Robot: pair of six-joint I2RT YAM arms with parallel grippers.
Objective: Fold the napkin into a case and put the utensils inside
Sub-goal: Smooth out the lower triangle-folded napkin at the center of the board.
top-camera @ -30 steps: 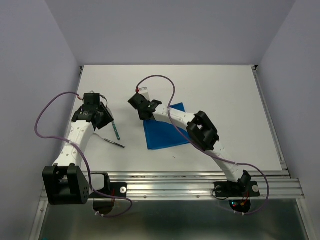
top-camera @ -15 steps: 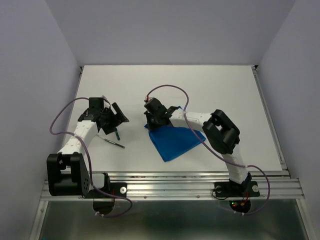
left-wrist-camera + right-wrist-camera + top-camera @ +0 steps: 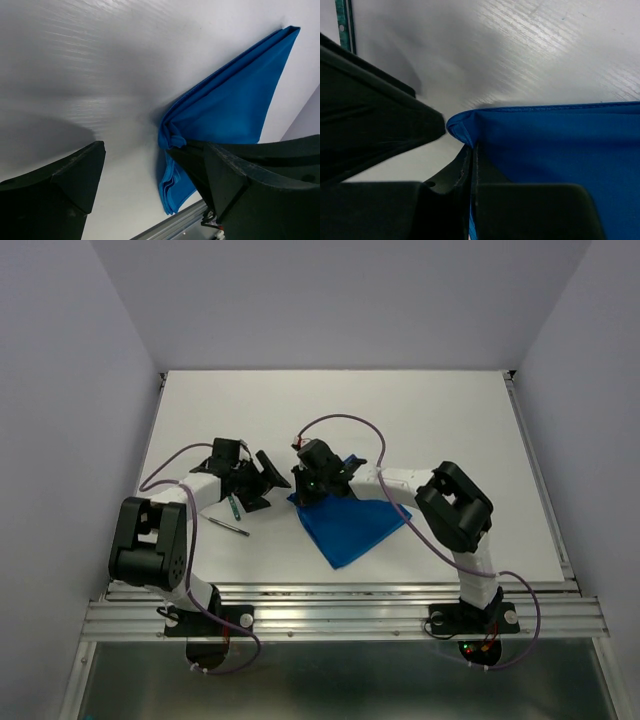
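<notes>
On the table (image 3: 470, 430), the folded napkin (image 3: 350, 525) lies near the front edge, the two utensils (image 3: 233, 506) to its left. Further back, the right fingers (image 3: 535, 210) are closed on the napkin's corner; the left fingers (image 3: 55, 185) stand open just beside.

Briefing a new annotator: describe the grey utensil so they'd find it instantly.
On the white table, look left of the blue napkin. Two thin utensils lie there; the grey utensil is the one nearer the arm bases, bare slim metal, whereas the other utensil has a teal-green handle.
</notes>
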